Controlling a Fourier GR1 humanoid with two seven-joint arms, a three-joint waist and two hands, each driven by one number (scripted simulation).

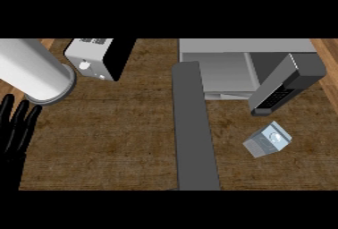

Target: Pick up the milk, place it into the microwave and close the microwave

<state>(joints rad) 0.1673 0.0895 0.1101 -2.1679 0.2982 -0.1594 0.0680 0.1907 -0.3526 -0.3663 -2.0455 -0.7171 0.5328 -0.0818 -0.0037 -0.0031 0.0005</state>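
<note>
With the open, empty left hand (pixel 16 129) resting far across from it, the tilted milk carton (pixel 267 140) could tip if nudged.

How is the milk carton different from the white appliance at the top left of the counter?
The milk carton is small and grey-blue, and it sits tilted in front of the open microwave. The white appliance is clearly larger, white with a black side, and stands at the far left. Both rest on the wooden counter, untouched by any robot hand.

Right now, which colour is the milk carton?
Pale grey with a light blue top, the milk carton shows best in the head view.
</note>
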